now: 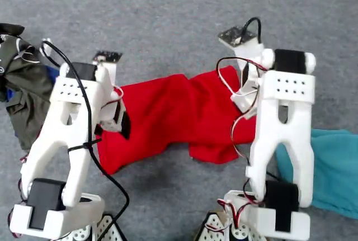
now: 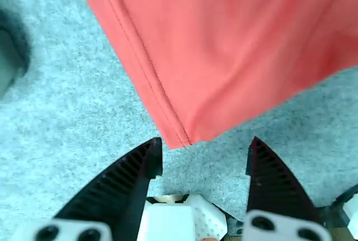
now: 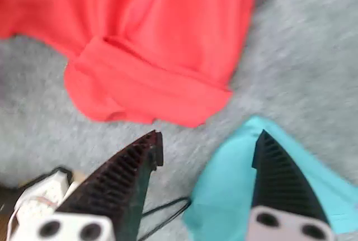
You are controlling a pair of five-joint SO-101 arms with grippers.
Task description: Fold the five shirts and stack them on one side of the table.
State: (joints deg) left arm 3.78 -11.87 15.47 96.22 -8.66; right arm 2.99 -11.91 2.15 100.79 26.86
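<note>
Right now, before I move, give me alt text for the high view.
A rumpled red shirt lies across the middle of the grey table, with the left arm over one end and the right arm over the other. A teal shirt lies at the right arm's side, dark clothes at the left arm's.

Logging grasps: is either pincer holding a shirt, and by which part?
Nothing is held. The left pincer is open beside a corner of the red shirt; the right pincer is open near the teal shirt.
</note>
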